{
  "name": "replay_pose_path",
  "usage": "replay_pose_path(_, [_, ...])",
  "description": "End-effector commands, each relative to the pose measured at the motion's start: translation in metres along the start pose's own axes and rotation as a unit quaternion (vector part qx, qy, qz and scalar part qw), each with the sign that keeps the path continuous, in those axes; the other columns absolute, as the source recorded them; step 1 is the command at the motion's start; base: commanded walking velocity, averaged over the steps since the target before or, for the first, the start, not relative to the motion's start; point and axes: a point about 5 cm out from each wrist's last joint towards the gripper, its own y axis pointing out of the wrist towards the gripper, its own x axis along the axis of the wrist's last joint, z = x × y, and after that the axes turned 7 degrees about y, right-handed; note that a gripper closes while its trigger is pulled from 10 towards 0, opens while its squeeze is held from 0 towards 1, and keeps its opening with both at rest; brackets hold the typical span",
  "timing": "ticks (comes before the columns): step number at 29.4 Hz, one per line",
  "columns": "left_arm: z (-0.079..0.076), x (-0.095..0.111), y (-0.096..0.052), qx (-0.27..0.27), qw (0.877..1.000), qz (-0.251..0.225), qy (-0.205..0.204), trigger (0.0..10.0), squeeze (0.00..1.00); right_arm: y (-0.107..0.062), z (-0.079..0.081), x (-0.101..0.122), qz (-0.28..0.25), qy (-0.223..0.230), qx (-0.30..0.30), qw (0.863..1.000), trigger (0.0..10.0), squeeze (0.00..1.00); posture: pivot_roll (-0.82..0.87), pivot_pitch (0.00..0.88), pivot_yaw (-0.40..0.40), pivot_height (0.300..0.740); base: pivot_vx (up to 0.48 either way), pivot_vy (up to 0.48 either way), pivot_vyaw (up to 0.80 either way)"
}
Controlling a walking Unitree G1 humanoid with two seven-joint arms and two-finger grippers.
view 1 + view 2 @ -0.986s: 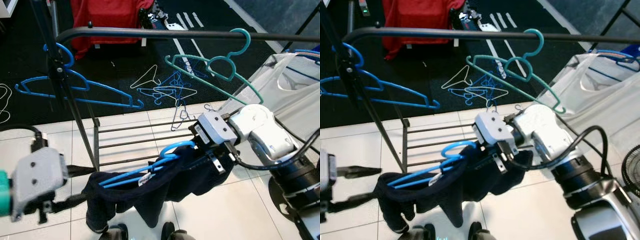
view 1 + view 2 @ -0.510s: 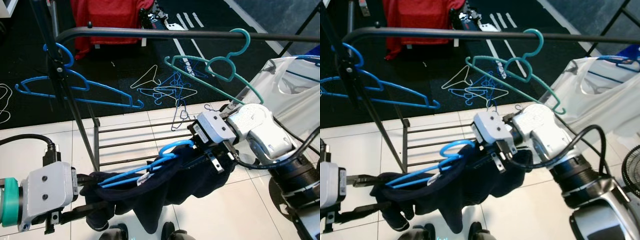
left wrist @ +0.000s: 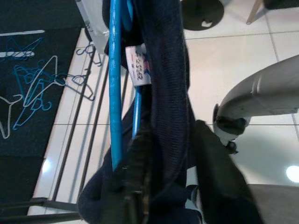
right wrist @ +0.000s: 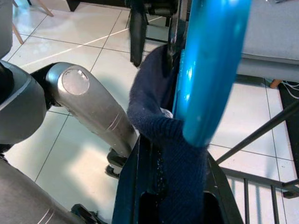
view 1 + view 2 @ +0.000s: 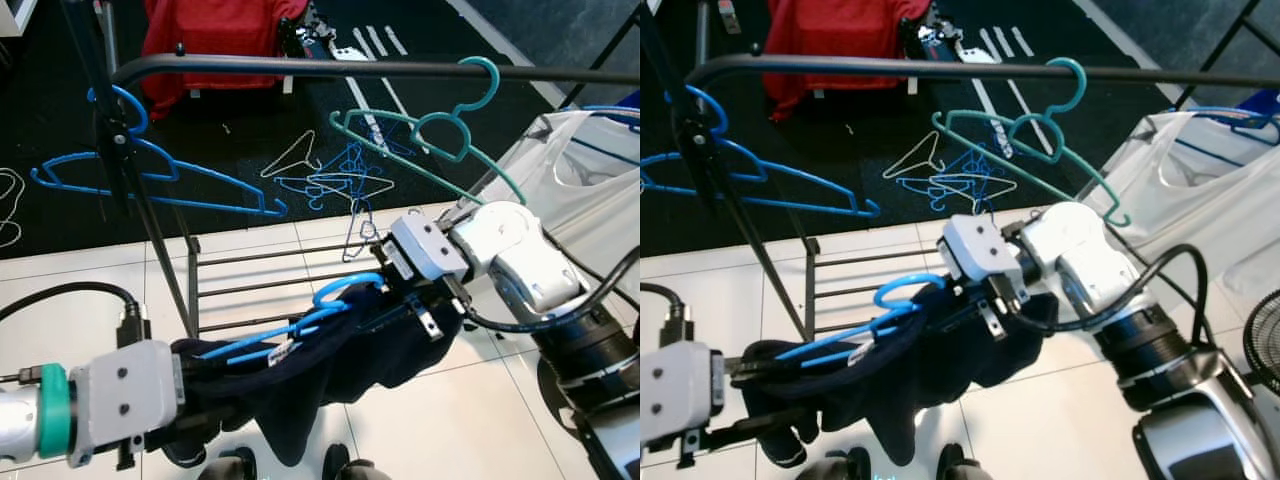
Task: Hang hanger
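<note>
**Garment on hanger, held below the rail**

While hanging low in front of the rack, the blue hanger (image 5: 300, 325) is carrying a dark garment (image 5: 330, 375) over white floor tiles (image 5: 440, 420). The right gripper (image 5: 425, 305) is clamping its fingers on the cloth by the hook; the left gripper (image 3: 168, 186) is reaching its open fingers around the garment's other end. Above, the rail (image 5: 330, 68) is bearing a teal hanger (image 5: 440, 135) and another blue one (image 5: 150, 175). Beyond, loose hangers (image 5: 335, 185) are lying on black carpet (image 5: 250, 130).
</note>
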Motion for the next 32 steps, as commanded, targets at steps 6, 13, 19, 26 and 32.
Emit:
replay_pose_path(6, [-0.001, -0.004, 0.000, 0.001, 1.000, 0.006, 0.007, 0.0, 0.00, -0.005, 0.000, 0.006, -0.014, -0.011, -0.003, 1.000, 0.0, 0.00, 0.11, 0.178, -0.011, 0.740, 0.000, 0.000, 0.00])
replay_pose_path(13, [0.002, -0.005, 0.000, 0.012, 1.000, 0.007, 0.013, 0.0, 0.00, -0.005, -0.001, 0.005, -0.014, -0.011, -0.004, 1.000, 0.0, 0.00, 0.11, 0.177, -0.012, 0.740, 0.000, 0.000, 0.00])
replay_pose_path(19, [0.022, 0.005, -0.010, 0.022, 0.995, 0.015, 0.096, 0.0, 0.00, -0.001, 0.008, -0.007, 0.015, -0.002, 0.012, 1.000, 0.0, 0.00, 0.11, 0.177, -0.017, 0.740, 0.000, 0.000, 0.00])
replay_pose_path(26, [0.047, 0.035, -0.021, 0.001, 0.974, 0.008, 0.228, 0.0, 0.00, 0.003, 0.023, -0.028, 0.064, 0.025, 0.046, 0.997, 0.0, 0.00, 0.12, 0.170, -0.013, 0.740, 0.000, 0.000, 0.00])
replay_pose_path(32, [0.060, 0.057, -0.006, 0.029, 0.967, -0.054, 0.246, 0.0, 0.00, 0.009, 0.030, -0.032, 0.065, 0.039, 0.067, 0.995, 0.0, 0.00, 0.12, 0.165, -0.007, 0.740, 0.000, 0.000, 0.00])
